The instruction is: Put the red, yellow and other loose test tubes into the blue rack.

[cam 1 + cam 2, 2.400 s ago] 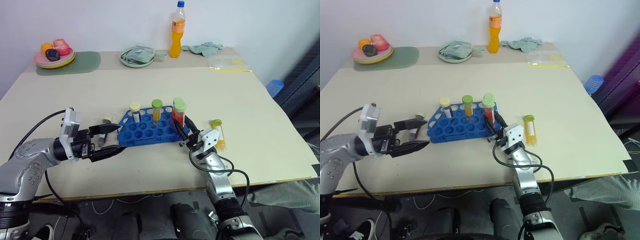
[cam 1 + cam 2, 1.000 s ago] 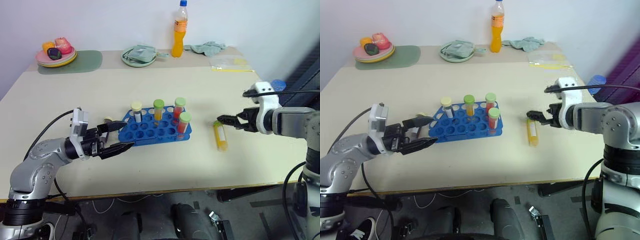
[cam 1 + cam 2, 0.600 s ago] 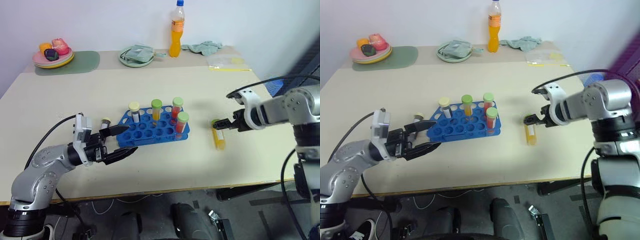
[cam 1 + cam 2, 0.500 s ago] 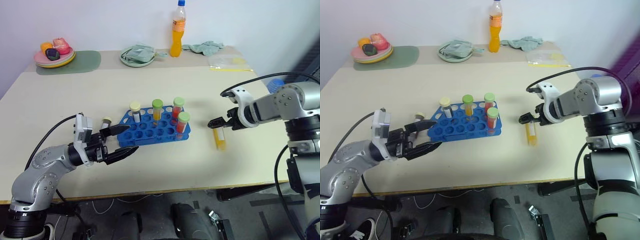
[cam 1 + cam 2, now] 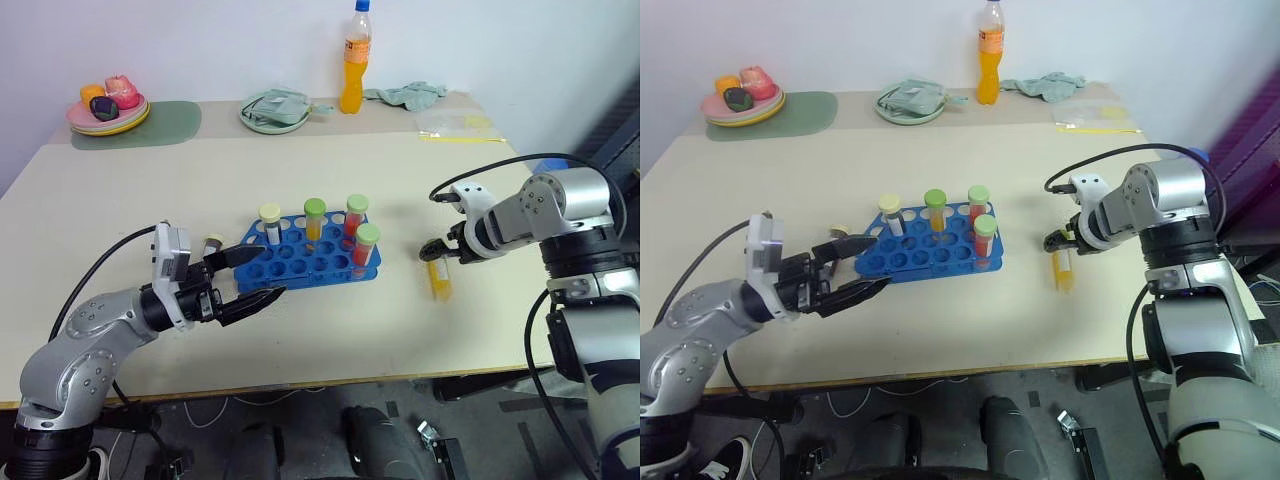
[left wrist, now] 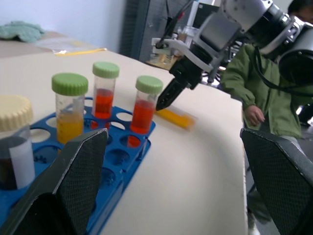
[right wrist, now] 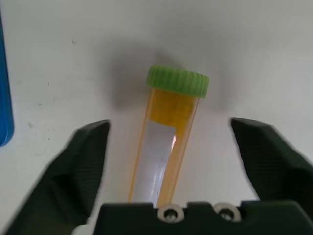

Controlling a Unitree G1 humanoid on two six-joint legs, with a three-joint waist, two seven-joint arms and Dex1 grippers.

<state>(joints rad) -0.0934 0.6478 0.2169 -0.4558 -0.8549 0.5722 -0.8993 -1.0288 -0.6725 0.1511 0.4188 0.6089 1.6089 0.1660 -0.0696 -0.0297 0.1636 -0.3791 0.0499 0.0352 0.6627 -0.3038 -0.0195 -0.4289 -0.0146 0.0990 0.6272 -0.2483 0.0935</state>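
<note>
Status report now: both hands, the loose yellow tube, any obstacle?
Right hand open, astride yellow tube lying on table, no grip yet. Left hand open, empty, beside blue rack. Nothing blocks the tube.

Between my black right fingers (image 7: 88, 166) lies a yellow tube (image 7: 166, 152) with a green cap and white label. Ahead of my left gripper (image 5: 252, 275) the blue rack (image 5: 300, 265) holds two red green-capped tubes, one yellow, one cream-capped.

Left fingers (image 6: 73, 181) wide apart; blue rack (image 6: 117, 161) between; right gripper (image 6: 164, 102) over yellow tube (image 6: 176, 117) beyond.
</note>
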